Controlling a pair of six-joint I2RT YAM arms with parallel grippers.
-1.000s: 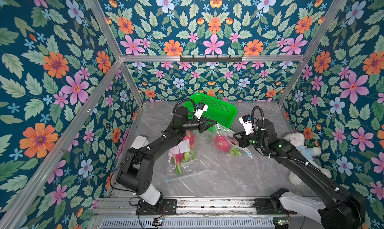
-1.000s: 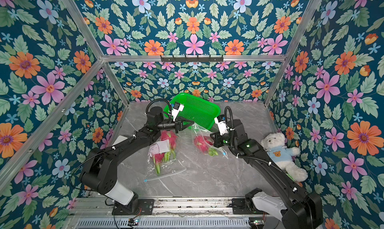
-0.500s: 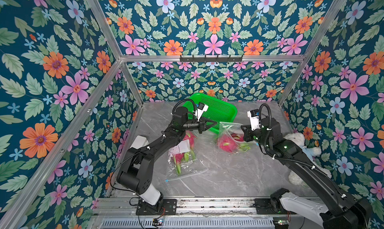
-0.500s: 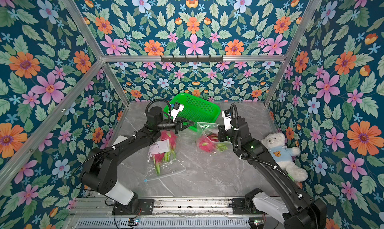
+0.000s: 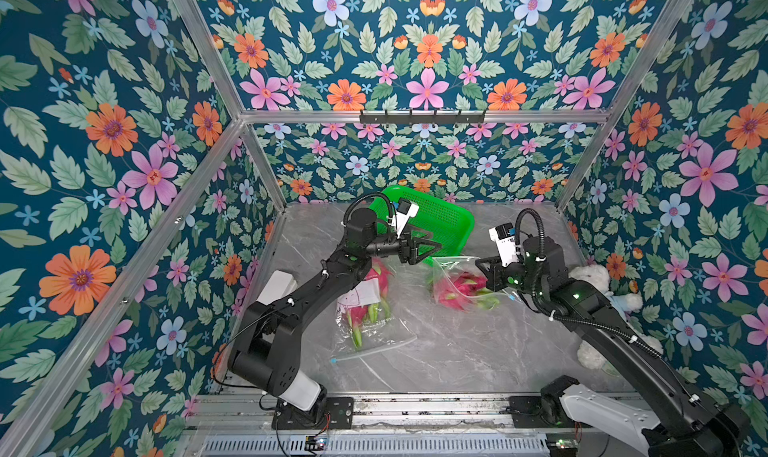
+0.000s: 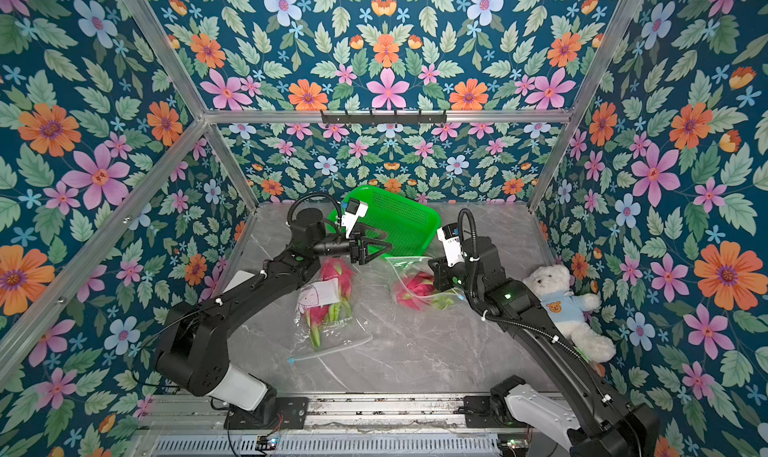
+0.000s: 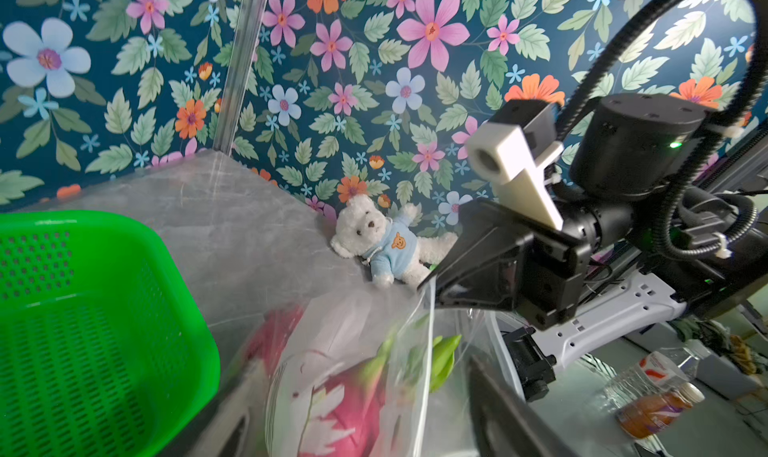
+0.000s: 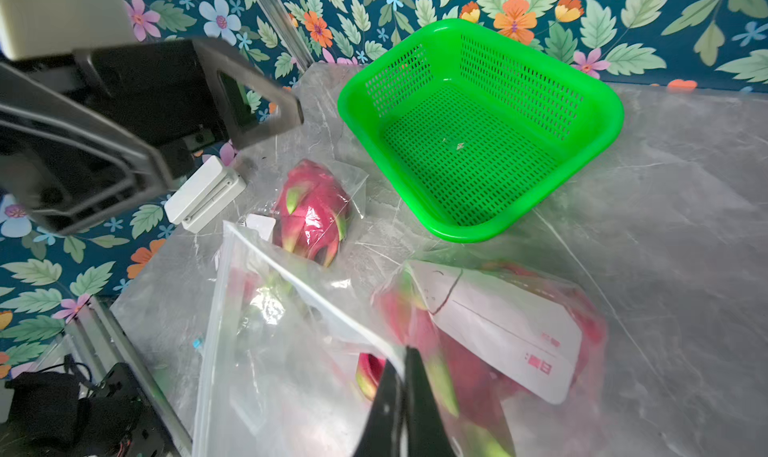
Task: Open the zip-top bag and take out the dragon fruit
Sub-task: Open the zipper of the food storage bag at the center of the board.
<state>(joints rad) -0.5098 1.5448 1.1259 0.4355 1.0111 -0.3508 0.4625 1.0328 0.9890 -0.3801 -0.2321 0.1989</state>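
Table (image 5: 436,351): grey marble top beneath both pairs of jaws.
Green basket (image 5: 449,218): empty, just beyond the tips of the left jaws and across the held bag from the right jaws.
Second bag (image 5: 374,330): clear, lying flat under the left arm, behind the left jaws and well apart from the right ones. There is more pink fruit inside it, untouched.
Zip-top bag (image 5: 446,268): clear, hanging from the right jaws by one lip of its mouth. Its free side sags just below the left jaws and no longer touches them.
Teddy bear (image 6: 557,301): behind the right jaws, beside that arm, out of play.
Left gripper (image 5: 432,249): jaws spread wide and holding nothing. Half a second ago they were closed at the bag's other lip.
Right gripper (image 8: 403,367): jaws pressed together on the bag's lip, as before. It has drawn the bag toward its own side.
Dragon fruit (image 5: 463,288): low inside the held bag, just under the right jaws, blurred and not yet out.
Zip: in the right wrist view the two lips run apart from one corner, so the mouth looks parted. How widely is unclear.
Meaning: the pull-apart step seems done, which frees the left jaws to reach in for the fruit. With only one lip held, the mouth may slump shut.
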